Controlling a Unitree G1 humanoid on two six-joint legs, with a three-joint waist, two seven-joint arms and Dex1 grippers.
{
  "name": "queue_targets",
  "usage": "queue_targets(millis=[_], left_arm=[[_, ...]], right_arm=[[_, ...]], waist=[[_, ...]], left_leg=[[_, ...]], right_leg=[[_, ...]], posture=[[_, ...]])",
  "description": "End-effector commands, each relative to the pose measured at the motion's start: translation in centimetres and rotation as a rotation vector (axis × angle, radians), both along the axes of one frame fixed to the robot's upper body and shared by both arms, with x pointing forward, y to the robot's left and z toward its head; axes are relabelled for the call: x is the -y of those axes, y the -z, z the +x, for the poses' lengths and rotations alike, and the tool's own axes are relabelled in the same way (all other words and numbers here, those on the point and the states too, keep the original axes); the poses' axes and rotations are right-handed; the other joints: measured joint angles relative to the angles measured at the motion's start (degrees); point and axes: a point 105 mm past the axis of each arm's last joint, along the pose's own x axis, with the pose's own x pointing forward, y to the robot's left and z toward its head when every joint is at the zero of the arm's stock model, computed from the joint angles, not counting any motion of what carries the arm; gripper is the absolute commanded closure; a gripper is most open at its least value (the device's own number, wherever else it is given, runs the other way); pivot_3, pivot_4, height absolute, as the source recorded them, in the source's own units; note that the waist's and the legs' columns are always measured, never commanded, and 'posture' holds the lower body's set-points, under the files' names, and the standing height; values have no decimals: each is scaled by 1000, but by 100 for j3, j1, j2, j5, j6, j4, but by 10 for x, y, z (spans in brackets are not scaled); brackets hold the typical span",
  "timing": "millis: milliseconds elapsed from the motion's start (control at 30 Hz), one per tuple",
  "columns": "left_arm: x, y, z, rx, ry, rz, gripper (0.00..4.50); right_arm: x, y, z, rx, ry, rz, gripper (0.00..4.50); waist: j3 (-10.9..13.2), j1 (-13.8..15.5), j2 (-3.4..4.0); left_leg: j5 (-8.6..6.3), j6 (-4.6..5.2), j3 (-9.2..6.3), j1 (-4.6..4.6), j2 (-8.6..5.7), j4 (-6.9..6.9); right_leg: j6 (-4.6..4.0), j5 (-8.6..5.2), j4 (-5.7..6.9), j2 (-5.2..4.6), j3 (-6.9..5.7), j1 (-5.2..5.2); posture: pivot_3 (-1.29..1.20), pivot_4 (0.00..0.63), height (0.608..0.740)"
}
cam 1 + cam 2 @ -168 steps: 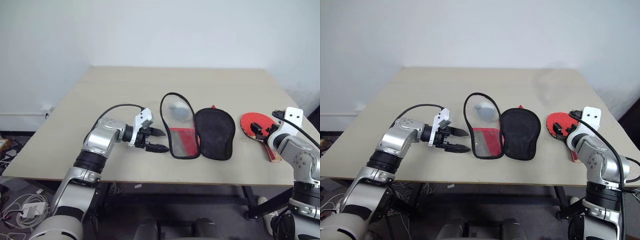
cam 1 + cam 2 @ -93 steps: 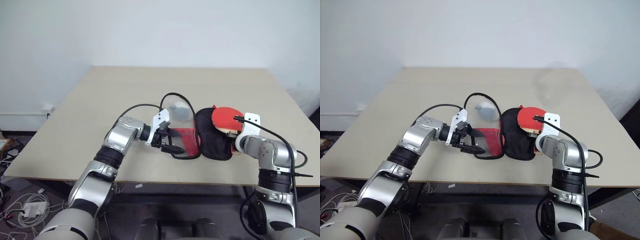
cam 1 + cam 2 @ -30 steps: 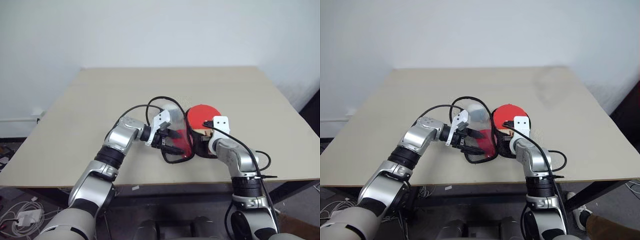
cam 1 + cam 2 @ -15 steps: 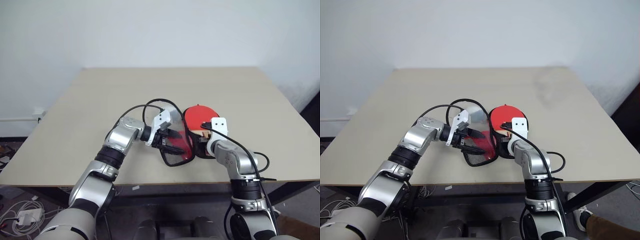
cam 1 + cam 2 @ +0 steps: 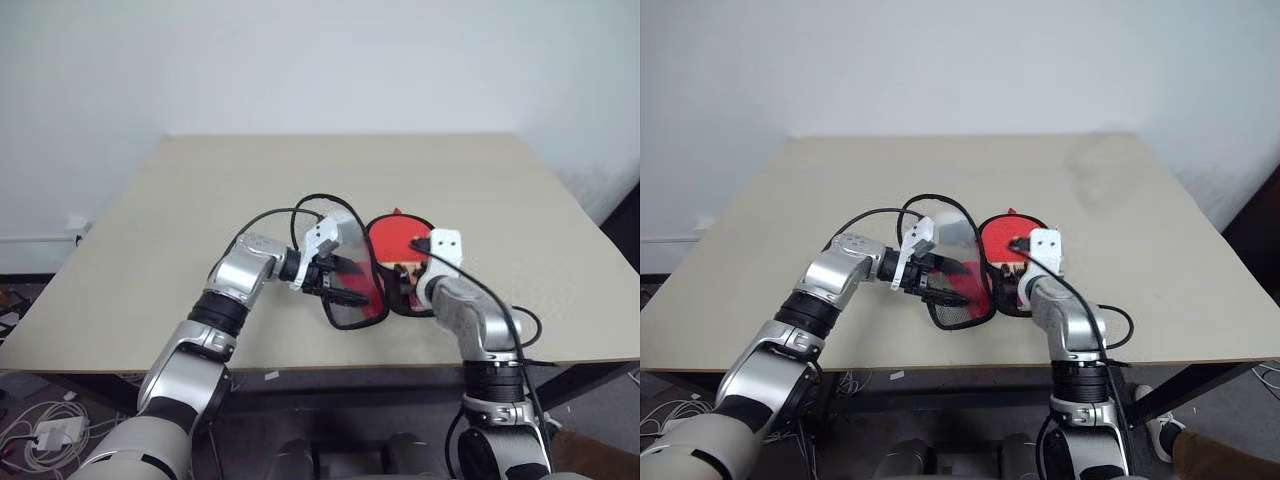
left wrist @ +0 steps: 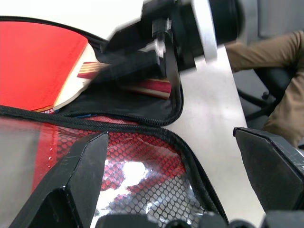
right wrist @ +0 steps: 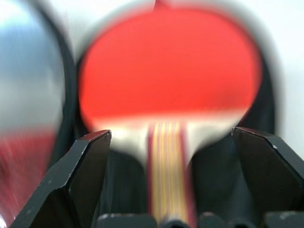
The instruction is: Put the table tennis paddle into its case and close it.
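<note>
In the middle of the table (image 5: 150, 220), near its front edge, the table tennis paddle (image 5: 398, 240) lies red face up on the black half of the case (image 5: 345, 270), its wooden handle pointing back toward the robot. One paddle and one case, as far as I can see, plus a small grey round thing (image 5: 335, 232) showing through the clear window of the raised flap; I can't make out what it is.

The right gripper (image 5: 408, 283) sits just behind the handle with its jaws spread wide, one finger on either side of the handle and, from the wrist view, touching neither side. To me that looks like a paddle set down in its pocket and let go, so the hand can get clear of the lid.

The left gripper (image 5: 345, 282) comes in from the other side, jaws also spread, fingers at the mesh and window flap. The flap stands tilted up off the table and not flat, and I'd guess the hand is there to prop it so the paddle had room to slide under. Whether the fingers are actually pressing the fabric or just beside it I can't tell.

The zip rim hangs open all round, so closing remains. Two arms, two open grippers, and someone's brown trouser leg by the table's front edge.
</note>
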Motion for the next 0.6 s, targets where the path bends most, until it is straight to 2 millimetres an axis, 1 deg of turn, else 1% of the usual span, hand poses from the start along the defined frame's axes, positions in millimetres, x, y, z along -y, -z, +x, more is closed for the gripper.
queue_targets(millis=[33, 100, 167, 233, 300, 400, 467, 567, 600], left_arm=[[7, -31, 7, 42, 4, -87, 0], [11, -38, 7, 28, 4, -122, 0], [12, -46, 10, 14, -16, -165, 0], [11, -52, 11, 12, -26, -188, 0], [3, -57, 11, 21, -33, -191, 0], [-18, -71, 16, 14, -85, -215, 0], [-34, -76, 20, 20, -129, -206, 0], [-66, -76, 27, 54, -223, -139, 0], [-79, -73, 28, 67, -249, -96, 0]], right_arm=[[27, -61, 8, 261, 99, 110, 46], [47, -75, 9, 335, 169, 145, 46], [64, -83, 8, 382, 222, 189, 46], [75, -82, 8, 395, 252, 194, 46], [79, -74, 9, 365, 268, 172, 46], [78, -64, 9, 339, 266, 158, 46], [74, -59, 10, 325, 259, 159, 46], [65, -51, 12, 305, 234, 156, 46], [62, -50, 13, 298, 222, 155, 46]], waist=[[0, 3, 0], [0, 3, 0], [0, 2, 0], [1, 0, 2], [1, -23, 3], [2, -64, 8], [2, -82, 8], [3, -96, 9], [3, -110, 9]], left_leg=[[0, 0, 0, 0, 0, -1], [0, 0, -1, 0, 0, 0], [0, 0, 0, 0, 0, 0], [0, 0, 0, 1, 0, -2], [0, 0, 1, 2, 0, -4], [0, 1, 1, 8, 1, -16], [2, 4, 0, 8, 1, -19], [2, 3, 0, 7, 1, -19], [2, 3, 0, 7, 1, -19]], right_leg=[[0, 0, 0, 0, 0, 0], [0, 0, 0, 0, -1, 1], [0, 0, -1, 0, -1, 2], [0, 0, -1, 0, -1, 1], [0, 0, 0, 0, 1, -1], [-15, 9, 1, 1, 3, -5], [-19, 11, 2, 1, 3, -6], [-21, 12, 0, 1, 3, -5], [-21, 12, 0, 1, 3, -5]], posture=[[0, 0, 740], [0, 0, 740], [0, 0, 740], [0, 0, 740], [0, 0, 740], [0, 0, 740], [0, 0, 740], [0, 0, 740], [0, 0, 740]])
